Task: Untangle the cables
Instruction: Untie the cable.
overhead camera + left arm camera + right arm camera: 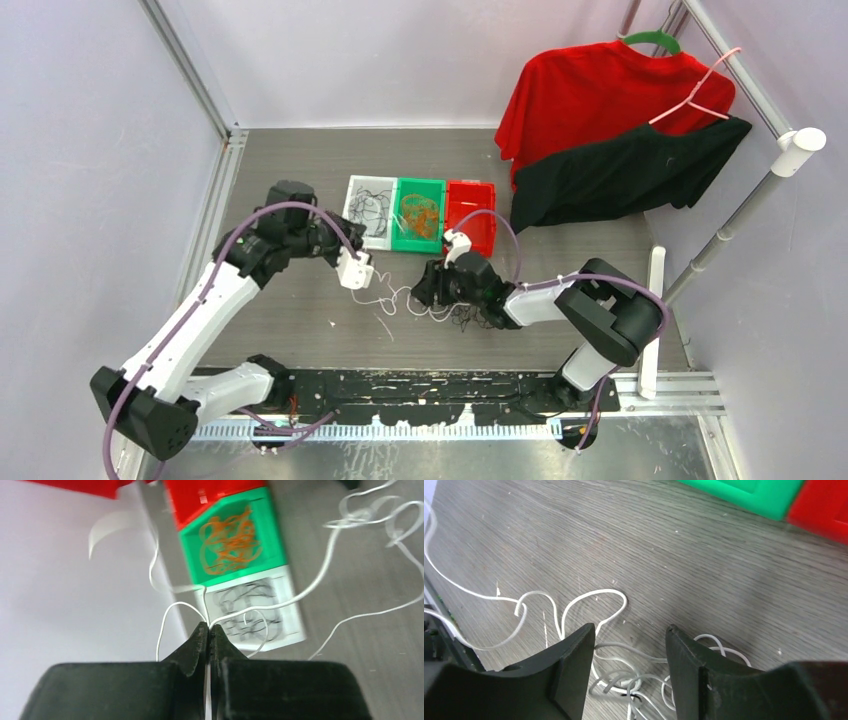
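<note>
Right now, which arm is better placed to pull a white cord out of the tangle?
Left. The left hand is shut on a thin white cord, while the right hand hangs open over the knotted white cords, holding nothing.

Bright, even light, soft shadows. Left wrist view blurred in bg; right wrist far bg soft; top view sharp.

Grey wood-grain tabletop (300, 330), pale specks on it. Pale lilac walls (90, 150) left, back and right. Aluminium frame post (190, 70) runs into back-left corner. Right side: white rail pole (745, 208), red shirt (590, 95) on green hanger (652, 42), black shirt (620, 170) overlapping its lower edge. Soft even light
</note>
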Available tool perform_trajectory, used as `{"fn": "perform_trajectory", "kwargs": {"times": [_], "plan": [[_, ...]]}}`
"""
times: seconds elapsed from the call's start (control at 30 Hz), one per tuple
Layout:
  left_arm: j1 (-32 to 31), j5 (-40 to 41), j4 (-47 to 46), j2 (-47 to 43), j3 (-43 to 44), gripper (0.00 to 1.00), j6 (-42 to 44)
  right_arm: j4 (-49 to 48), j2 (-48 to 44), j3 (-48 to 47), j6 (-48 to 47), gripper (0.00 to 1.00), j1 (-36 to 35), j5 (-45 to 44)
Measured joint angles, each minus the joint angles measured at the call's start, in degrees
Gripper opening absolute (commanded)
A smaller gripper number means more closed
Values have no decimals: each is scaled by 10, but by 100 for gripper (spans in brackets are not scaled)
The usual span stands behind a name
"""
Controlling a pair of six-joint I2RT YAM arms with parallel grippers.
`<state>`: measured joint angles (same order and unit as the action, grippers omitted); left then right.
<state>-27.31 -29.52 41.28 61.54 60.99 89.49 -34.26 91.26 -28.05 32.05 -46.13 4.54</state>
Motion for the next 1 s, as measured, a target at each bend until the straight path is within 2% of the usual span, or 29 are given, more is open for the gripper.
{"fn": "perform_trajectory", "kwargs": {"times": [0.1, 0.17, 0.37, 0.43, 0.6, 0.73, 0.87, 1.0], "plan": [[1, 8, -3, -16, 49, 0, -21, -29, 0, 21, 4, 54, 0, -17], [1, 13, -4, -29, 78, 0, -28, -42, 0, 29, 8, 57, -3, -27], [2, 3, -26, -48, 138, 0, -89, -47, -31, 50, 13, 83, -15, -49], [2, -8, -26, -43, 156, 0, -115, -14, -78, 51, 6, 86, -17, -53], [0, -23, -22, -29, 188, 0, -175, 81, -234, 6, -42, 88, -17, -55], [0, -27, -24, -21, 209, 0, -238, 134, -310, -67, -89, 88, -17, -50], [0, -29, -30, -12, 251, 0, -293, 137, -327, -104, -109, 85, -17, -10], [0, -36, -34, -12, 285, 0, -323, 122, -272, -103, -108, 82, -30, 21]]}}
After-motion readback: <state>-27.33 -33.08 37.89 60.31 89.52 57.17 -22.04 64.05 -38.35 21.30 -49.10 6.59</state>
